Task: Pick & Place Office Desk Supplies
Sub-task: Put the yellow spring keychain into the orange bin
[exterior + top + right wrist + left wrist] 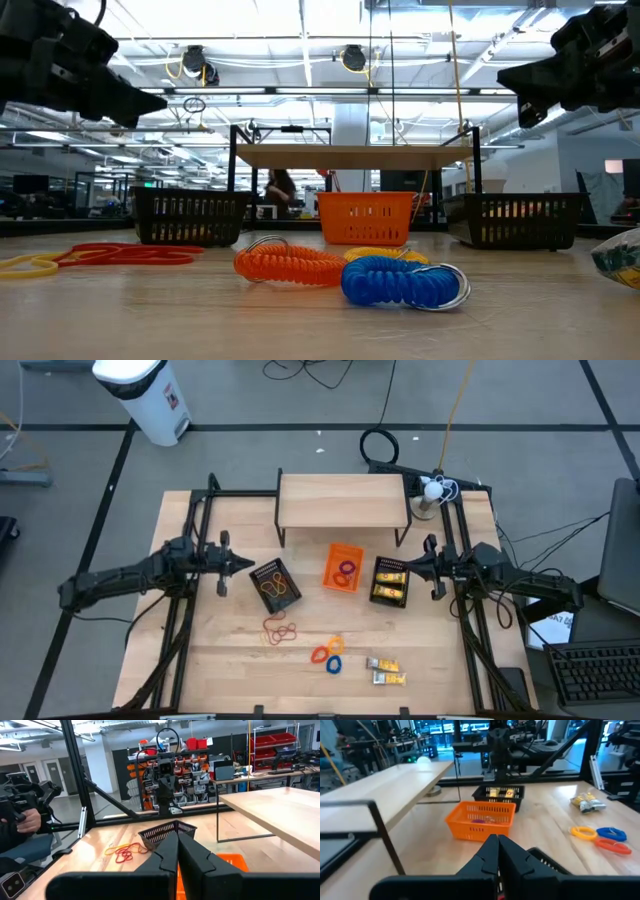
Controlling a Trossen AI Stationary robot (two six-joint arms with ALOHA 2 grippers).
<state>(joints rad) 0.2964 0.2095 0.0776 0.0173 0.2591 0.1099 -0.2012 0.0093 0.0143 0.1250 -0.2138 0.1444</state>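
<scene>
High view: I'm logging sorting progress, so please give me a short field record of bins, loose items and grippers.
left mesh bin: holds rubber bands
orange bin: holds rings
right mesh bin: holds yellow packets
loose rubber bands: on table, in front of left mesh bin
loose coil rings: orange, yellow, blue, near front centre
loose packets: two, front right
left gripper: shut, empty, beside left mesh bin
right gripper: shut, empty, beside right mesh bin
</scene>
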